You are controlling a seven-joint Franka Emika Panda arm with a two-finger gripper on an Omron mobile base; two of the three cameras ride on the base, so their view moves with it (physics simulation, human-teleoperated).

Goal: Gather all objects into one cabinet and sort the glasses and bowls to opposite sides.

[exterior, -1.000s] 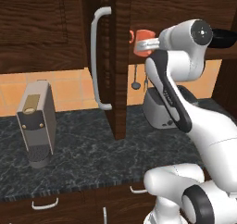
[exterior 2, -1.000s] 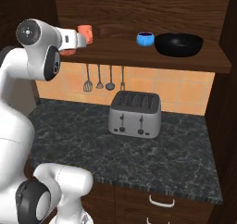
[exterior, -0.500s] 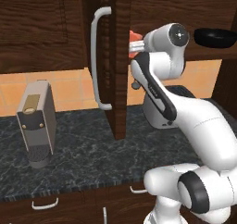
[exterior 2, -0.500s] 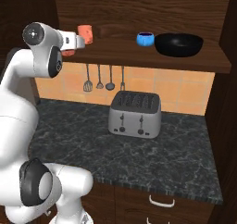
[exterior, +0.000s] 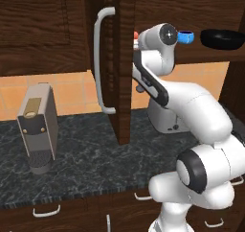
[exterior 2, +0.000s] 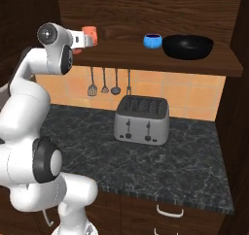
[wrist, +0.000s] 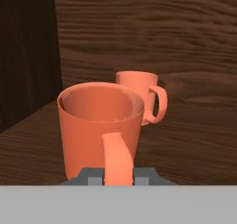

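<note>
Two orange mugs: a near mug (wrist: pixel 99 128) and a far mug (wrist: pixel 141 94) behind it. One blue cup (exterior 2: pixel 152 41) and one black bowl (exterior 2: pixel 187 46) on the shelf (exterior 2: pixel 146 59). One toaster (exterior 2: pixel 141 119) and one coffee machine (exterior: pixel 38 127) on the bench (exterior 2: pixel 160 166); four utensils (exterior 2: pixel 110 81) hang on the wall.

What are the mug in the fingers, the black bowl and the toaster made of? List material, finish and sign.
Held mug: probably ceramic, matte coral-orange; thin wall, no sharp glints.
Black bowl: glazed ceramic or plastic, glossy; pale sheen on its rim.
Toaster: looks like brushed metal; silver-grey body with soft shading.
</note>
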